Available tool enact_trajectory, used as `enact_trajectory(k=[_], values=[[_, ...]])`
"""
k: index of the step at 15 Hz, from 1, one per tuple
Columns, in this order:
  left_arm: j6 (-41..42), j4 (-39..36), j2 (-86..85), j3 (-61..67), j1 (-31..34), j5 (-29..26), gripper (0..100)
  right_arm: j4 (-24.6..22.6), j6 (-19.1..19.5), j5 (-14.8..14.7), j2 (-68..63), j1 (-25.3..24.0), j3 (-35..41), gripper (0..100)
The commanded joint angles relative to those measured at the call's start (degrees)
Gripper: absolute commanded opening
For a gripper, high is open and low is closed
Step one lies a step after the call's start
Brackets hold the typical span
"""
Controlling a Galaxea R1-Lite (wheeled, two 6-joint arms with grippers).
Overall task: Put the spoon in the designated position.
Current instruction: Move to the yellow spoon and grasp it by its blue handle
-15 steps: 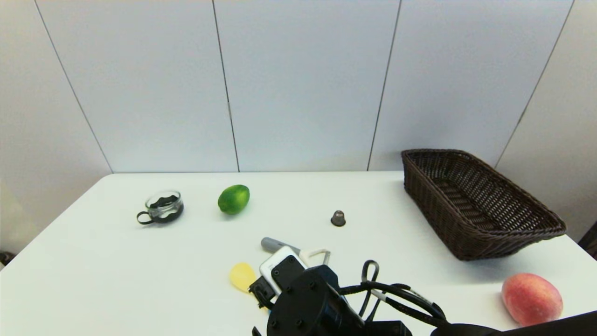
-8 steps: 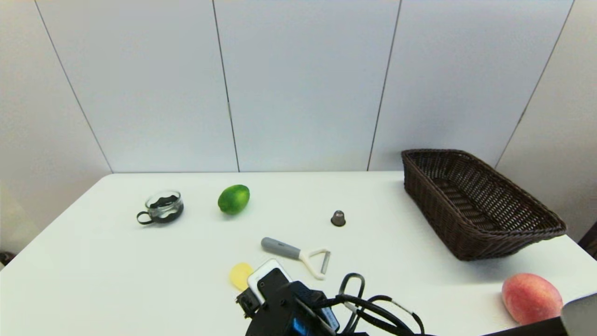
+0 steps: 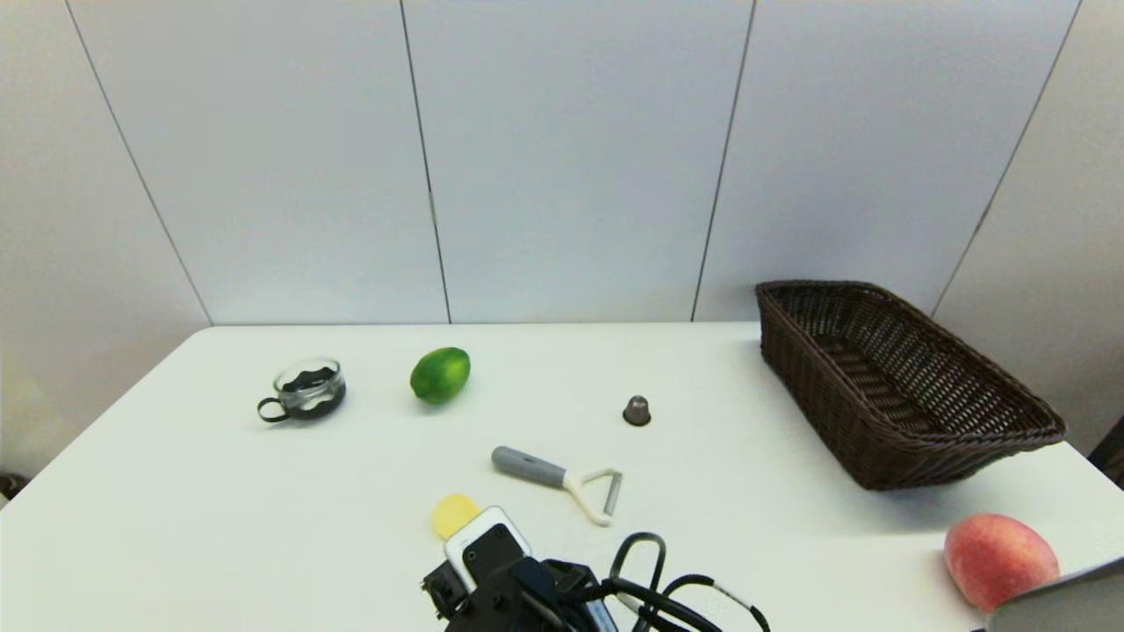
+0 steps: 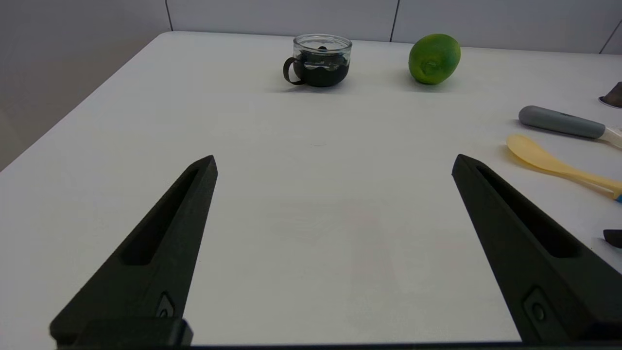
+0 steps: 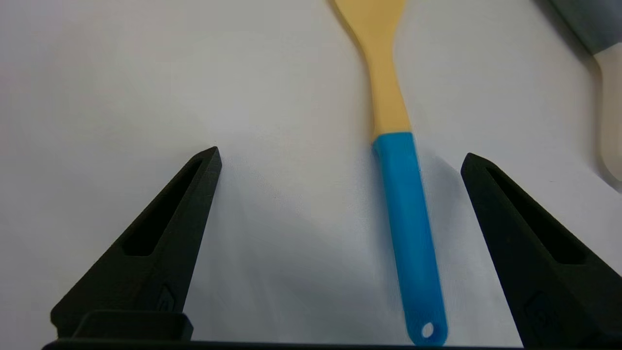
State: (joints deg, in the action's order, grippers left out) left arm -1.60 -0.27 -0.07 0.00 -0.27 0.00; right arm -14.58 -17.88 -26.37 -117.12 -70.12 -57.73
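Fingers (image 5: 491, 194) of the right gripper (image 5: 340, 160) (2, spread wide) should drop straight down and pinch the spoon (image 5: 406, 214) by its blue end.

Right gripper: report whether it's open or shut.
Open. The right gripper has its fingers spread wide, either side of the spoon and clear of its blue handle.

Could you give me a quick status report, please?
Right gripper open, straddling yellow-and-blue plastic spoon flat on table. Left gripper open, idle. Grey-handled white peeler alongside.
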Motion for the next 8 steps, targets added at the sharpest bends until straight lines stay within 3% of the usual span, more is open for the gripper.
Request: enact_trajectory(k=[1, 8], values=[[-0.07, -0.08, 0.07, 0.09, 0.00, 0.00, 100, -0.10, 0.22, 0.00, 2.07, 1.48, -2.38, 100], [-0.07, 0.09, 0.07, 0.09, 0.00, 0.00, 100, 0.69, 1.62, 0.00, -0.48, 2.53, -2.38, 100]])
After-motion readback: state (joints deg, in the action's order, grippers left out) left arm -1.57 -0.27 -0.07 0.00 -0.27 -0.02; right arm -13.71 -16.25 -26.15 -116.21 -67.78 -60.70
